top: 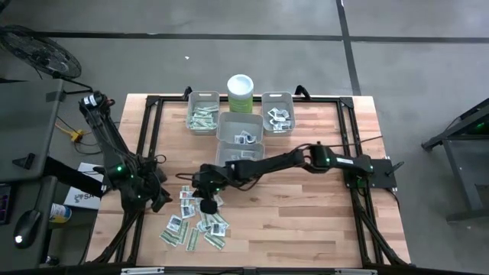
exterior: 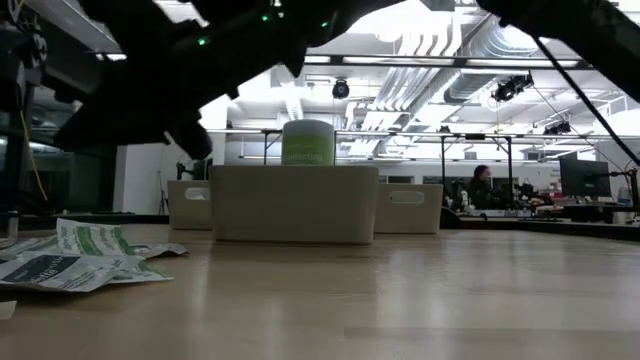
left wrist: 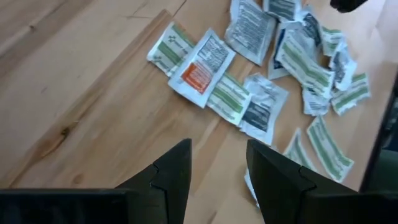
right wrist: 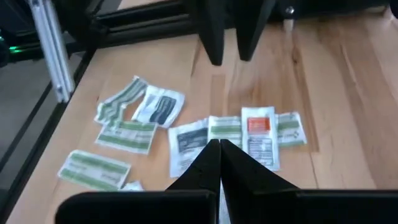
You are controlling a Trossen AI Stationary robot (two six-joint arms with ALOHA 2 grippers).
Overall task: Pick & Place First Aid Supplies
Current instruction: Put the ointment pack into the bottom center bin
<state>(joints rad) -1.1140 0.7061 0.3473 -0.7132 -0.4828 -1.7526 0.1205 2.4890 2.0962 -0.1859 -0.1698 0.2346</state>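
A pale wooden table (top: 306,198) with a black frame stands on a grey concrete floor, and the low view looks past it into a bright open workroom where a person sits far off at a desk. At the table's twelve o'clock edge three grey bins (top: 203,113) cluster round a pale green canister (top: 240,93) with a white lid; the bins already hold sorted packets, which suggests they are the drop points. The first aid supplies (top: 195,221) lie scattered flat near seven o'clock on the table: narrow green-and-white strips mixed with small white squares, one with an orange label (left wrist: 198,74). The right gripper (top: 208,200) reaches across from the three o'clock side and hovers at the upper edge of that heap, its fingers (right wrist: 214,163) pressed together tip to tip; whether a thin packet is pinched between them I cannot tell, though the closed tips sit right over the middle row of packets, as if a pick is in hand. The left gripper (top: 159,200) waits at about nine o'clock, just beside the heap, its fingers (left wrist: 171,174) parted with bare wood between them and nothing held, probably kept clear so the two arms do not crowd one pile.
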